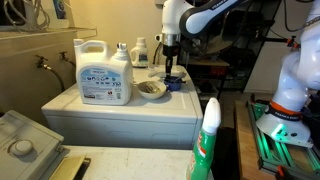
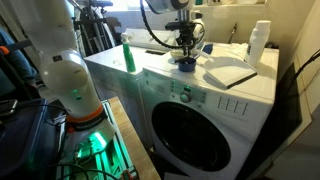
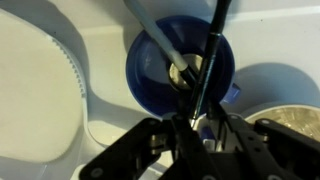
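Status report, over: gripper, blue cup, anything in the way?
Gripper partly open beside black stick, above blue cup. White stick in cup. Bowl close beside, not blocking.

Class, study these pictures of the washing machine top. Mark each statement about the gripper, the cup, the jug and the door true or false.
1. The gripper hangs over the blue cup. True.
2. The big white jug lies on its side. False: it stands upright.
3. A thin dark stick runs from the gripper down into the blue cup. True.
4. The washing machine door is wide open. False: it is shut.
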